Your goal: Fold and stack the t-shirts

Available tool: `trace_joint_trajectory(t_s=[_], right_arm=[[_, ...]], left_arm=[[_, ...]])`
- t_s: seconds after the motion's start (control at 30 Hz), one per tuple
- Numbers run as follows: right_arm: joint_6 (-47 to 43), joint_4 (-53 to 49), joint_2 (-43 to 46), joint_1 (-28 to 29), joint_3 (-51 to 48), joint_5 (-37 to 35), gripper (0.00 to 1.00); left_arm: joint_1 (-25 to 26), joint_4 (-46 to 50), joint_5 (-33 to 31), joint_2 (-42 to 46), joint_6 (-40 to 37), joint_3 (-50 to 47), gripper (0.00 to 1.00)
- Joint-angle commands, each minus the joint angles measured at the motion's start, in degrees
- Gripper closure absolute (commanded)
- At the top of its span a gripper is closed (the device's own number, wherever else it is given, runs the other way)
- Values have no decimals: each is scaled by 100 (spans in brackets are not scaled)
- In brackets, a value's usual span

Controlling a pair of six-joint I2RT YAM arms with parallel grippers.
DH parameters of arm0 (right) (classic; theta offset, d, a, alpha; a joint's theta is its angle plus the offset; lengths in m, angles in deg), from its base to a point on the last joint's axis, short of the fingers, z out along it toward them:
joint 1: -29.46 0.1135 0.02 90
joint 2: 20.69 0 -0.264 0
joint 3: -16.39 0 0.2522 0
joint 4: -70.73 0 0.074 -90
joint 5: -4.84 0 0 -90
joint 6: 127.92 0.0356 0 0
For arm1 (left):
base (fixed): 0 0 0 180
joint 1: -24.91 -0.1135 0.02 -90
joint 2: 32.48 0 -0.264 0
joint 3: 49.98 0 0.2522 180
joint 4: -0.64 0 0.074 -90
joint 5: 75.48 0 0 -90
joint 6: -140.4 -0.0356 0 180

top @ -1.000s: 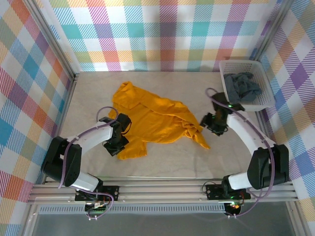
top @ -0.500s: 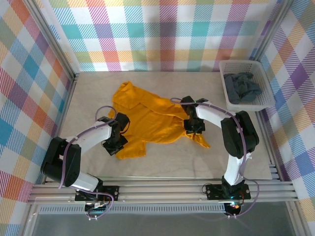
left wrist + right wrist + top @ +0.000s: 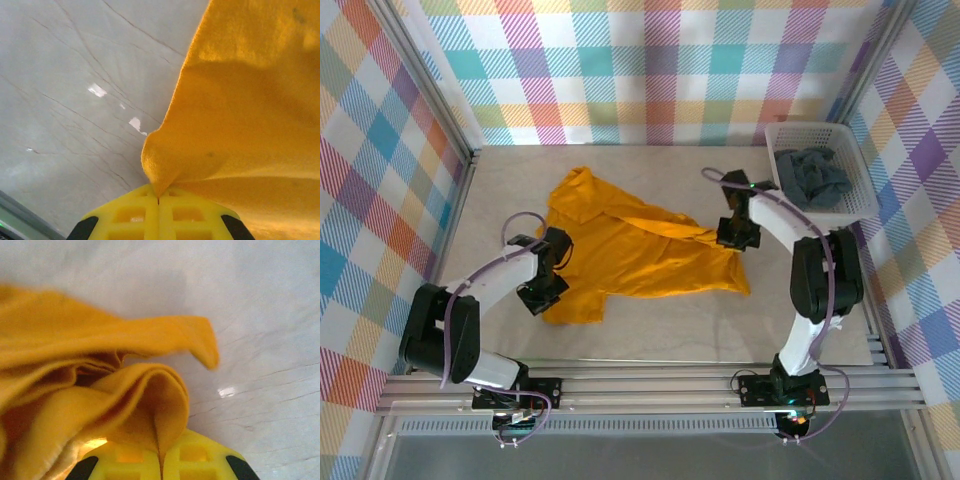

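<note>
The mustard-orange t-shirt [image 3: 630, 255] lies partly spread across the middle of the table. My left gripper [image 3: 542, 292] is at its lower left edge, and in the left wrist view its yellow jaws are shut on a pinched corner of the orange cloth [image 3: 250, 100]. My right gripper [image 3: 733, 238] is at the shirt's right edge. Its jaws are shut on a raised fold of the orange cloth [image 3: 75, 355]. The dark slate-grey t-shirt [image 3: 815, 175] lies crumpled in the basket.
A white lattice basket [image 3: 790, 128] stands at the back right corner. Plaid walls [image 3: 650, 70] and a metal frame enclose the pale table [image 3: 650, 335]. Bare tabletop stretches in front of the shirt and to its left.
The right gripper came in from the right, shut on the shirt's right edge and drew it right and back. The left gripper shifted left with its corner. The shirt lies flatter and wider.
</note>
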Motion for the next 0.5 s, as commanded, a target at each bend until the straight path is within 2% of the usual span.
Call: trace_joint_trajectory(t_s=[0.0,0.17,0.27,0.37,0.47], right_arm=[[74,-294,71,-468,477,465,100],[63,-378,-461,-970,1046,681,99],[-19,-409,-1016,-1173,1440,711,87],[-72,-557,-1530,-1253,1848,587,70],[4,-496,-1446,-1239,1856,470,59]], left_arm=[[-364,430,-356,244,-290,64,100],[-763,446,-427,336,-526,80,100],[-831,377,-388,292,-589,112,100],[-842,270,-245,222,-594,107,100],[-842,179,-98,160,-598,132,100]])
